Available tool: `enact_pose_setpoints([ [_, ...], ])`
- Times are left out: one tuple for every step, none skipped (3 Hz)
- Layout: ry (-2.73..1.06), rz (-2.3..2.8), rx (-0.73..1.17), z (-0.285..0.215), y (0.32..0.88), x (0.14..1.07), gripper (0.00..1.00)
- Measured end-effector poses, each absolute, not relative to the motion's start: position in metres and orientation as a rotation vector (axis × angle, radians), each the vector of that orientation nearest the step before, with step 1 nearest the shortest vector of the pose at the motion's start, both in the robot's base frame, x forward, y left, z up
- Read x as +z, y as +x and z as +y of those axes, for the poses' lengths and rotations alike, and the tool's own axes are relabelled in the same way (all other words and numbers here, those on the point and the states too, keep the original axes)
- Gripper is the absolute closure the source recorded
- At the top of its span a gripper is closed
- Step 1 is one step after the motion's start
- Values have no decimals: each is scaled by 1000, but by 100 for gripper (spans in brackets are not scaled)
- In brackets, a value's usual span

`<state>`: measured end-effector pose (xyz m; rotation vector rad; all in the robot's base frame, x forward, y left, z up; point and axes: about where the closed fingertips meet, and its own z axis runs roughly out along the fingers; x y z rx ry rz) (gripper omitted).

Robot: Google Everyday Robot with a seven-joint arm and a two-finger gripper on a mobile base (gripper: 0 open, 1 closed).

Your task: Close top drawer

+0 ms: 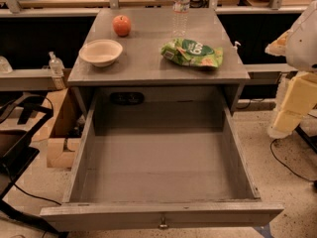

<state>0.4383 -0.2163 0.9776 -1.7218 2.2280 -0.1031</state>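
The top drawer (158, 214) is pulled far out toward the camera. Its deep grey box is empty, and I can see the bare bottom (158, 162). The long flat front panel runs across the bottom of the view, with a small round metal knob (162, 225) at its middle. My gripper is in view. Its white and yellowish parts show at the right edge, beside the drawer's right wall and apart from it.
On the grey cabinet top (148, 66) are a red apple (122, 25), a white bowl (100, 52), a green snack bag (192, 53) and a clear water bottle (181, 6). A cardboard box (62, 138) and black frame (17, 148) stand left. A cable (285, 165) lies on the floor at right.
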Motion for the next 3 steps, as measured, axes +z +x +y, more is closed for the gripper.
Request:
enact_pose_setpoints([
  [-1708, 2229, -101, -217, 435, 975, 0],
  [-1676, 2237, -60, -224, 414, 954, 0],
  [-1598, 2202, 42, -234, 364, 899, 26],
])
